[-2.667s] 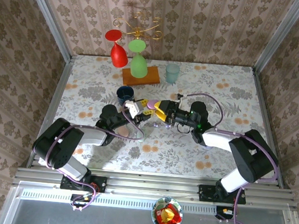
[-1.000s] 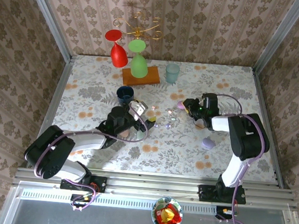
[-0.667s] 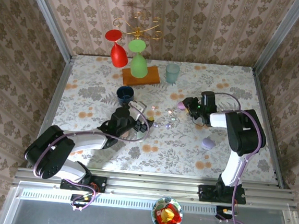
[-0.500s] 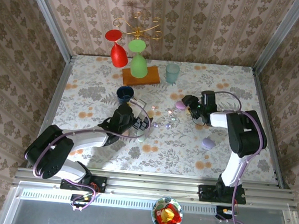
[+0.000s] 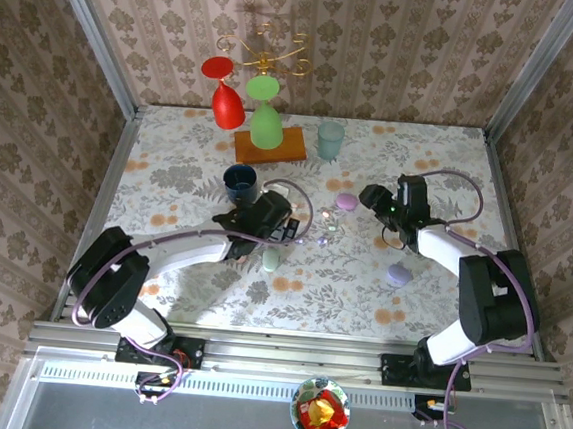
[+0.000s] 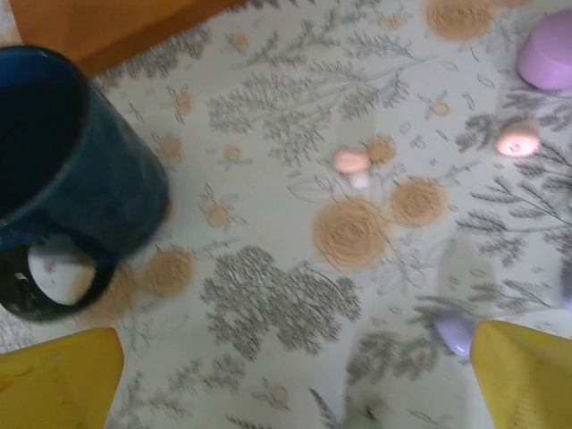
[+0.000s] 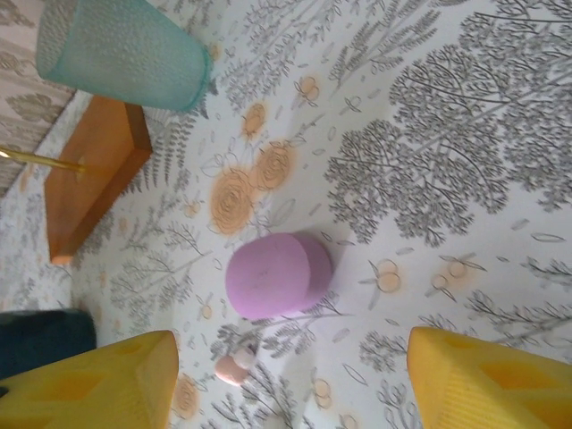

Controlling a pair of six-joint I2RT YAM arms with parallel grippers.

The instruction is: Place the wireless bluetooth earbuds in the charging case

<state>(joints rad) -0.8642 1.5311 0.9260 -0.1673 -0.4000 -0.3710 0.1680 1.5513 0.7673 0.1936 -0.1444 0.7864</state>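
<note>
Plainly wide open, empty at left pincer [image 6: 295, 380] near earbuds [image 6: 351, 161]; part open, empty at right pincer [image 7: 290, 380] near lilac case [image 7: 277, 274].

- The blue mug [image 6: 63, 170] and the wooden base [image 6: 107, 27] stand in the way left of centre.
- The lilac case [image 7: 275, 273] lies mid-table.
- The table [image 5: 443, 148] at far right is free.

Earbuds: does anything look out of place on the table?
Several lie scattered loose on the table, among them a pink bud, a second pink bud and a lilac bud. None is in the lilac case, which looks shut.
</note>
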